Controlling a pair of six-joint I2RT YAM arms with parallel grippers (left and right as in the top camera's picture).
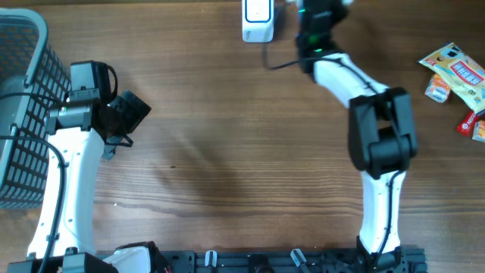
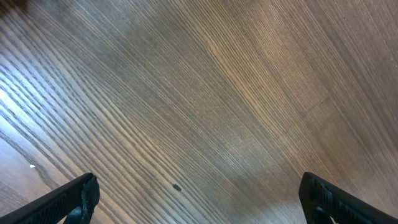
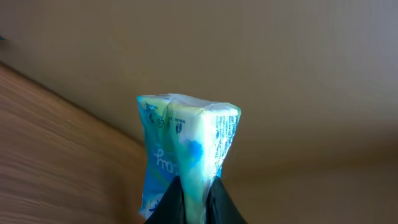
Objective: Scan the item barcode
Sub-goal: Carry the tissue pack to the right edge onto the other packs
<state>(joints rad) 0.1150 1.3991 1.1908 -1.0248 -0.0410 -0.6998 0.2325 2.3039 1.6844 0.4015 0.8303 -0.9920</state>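
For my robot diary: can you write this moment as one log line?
right gripper: shut on blue-white packet, beside white scanner | left gripper: open, empty, over table

The surface (image 1: 227,152) is matt wood with fine straight grain. The packet (image 3: 186,143) is thin glossy plastic film, creased and crinkled. The basket (image 1: 23,114) is matt grey mesh. The scanner (image 1: 258,19) has a smooth white plastic shell. The snack packets (image 1: 458,76) are shiny printed wrappers.
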